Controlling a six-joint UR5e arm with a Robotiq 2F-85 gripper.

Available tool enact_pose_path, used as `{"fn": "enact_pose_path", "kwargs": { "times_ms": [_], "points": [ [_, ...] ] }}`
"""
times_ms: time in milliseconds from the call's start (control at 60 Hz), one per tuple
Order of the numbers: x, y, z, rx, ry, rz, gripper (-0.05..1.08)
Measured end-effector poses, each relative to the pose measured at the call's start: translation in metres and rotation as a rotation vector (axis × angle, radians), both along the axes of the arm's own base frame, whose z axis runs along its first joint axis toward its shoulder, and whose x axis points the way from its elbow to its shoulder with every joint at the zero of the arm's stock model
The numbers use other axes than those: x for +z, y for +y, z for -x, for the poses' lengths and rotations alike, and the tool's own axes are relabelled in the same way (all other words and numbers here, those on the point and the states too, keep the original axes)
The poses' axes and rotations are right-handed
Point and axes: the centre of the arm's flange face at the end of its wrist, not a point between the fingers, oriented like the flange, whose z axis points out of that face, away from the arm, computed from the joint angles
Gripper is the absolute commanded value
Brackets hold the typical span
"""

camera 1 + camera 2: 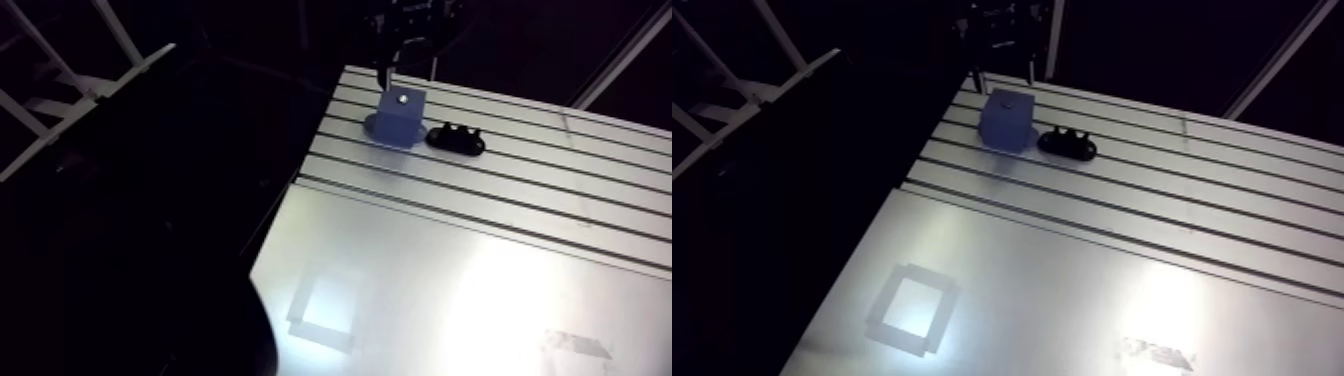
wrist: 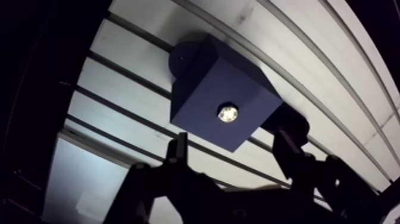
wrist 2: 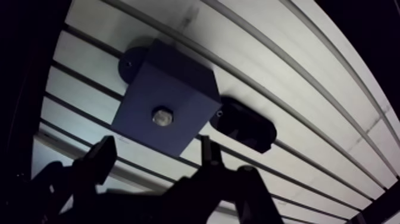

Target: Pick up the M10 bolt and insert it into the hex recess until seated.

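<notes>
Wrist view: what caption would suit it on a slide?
Open gripper over the blue block, a shiny bolt head sitting in its top, a black holder beside it.

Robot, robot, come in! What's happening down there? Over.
Gripper open, empty, above the blue block. Bolt sits in the block's top, head showing. Black holder beside the block, apart from it, nothing in the way. Over.

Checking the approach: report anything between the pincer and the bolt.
Nothing visible stands between them. The bolt sits in the top face of the block, in clear view ahead of the open pincer. The black holder lies beside the block, off that line.
</notes>
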Motion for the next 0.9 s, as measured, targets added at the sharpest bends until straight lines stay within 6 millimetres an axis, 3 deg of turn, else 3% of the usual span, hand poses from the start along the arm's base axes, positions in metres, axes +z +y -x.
{"fn": "enact_pose_path", "kwargs": {
  "times_ms": [900],
  "points": [
    [0.015, 0.000, -0.004, -0.010, 0.028, 0.010, 0.01]
  ]
}}
